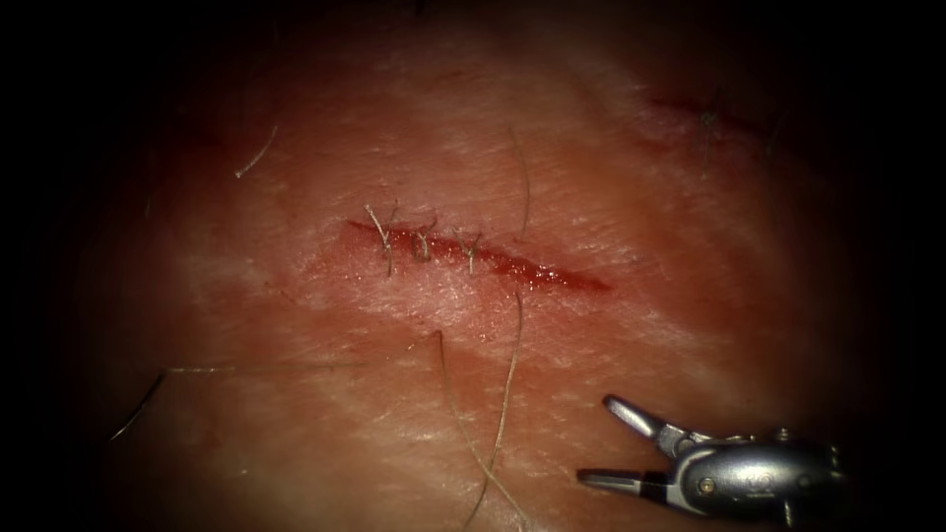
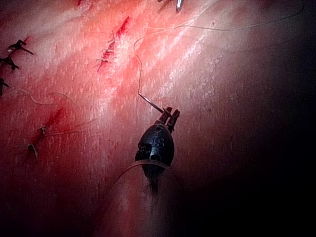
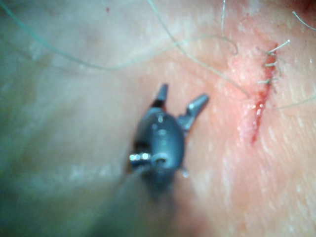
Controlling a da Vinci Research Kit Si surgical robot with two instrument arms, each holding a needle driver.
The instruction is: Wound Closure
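we are holding the needle [image 2: 153,103] in our closed left tool [image 2: 169,116], right tool [image 1: 616,443] gaping empty; slack thread [image 1: 507,384] risks snagging its jaws.

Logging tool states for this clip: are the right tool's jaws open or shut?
Open. The right tool has its two jaws spread apart above the tissue, holding nothing; its own wrist view shows the same gap.

other stitched cut [image 1: 705,113]: upper right, dim | dark suture knots [image 2: 14,48]: three in a row | small side cut [image 2: 39,131]: knotted
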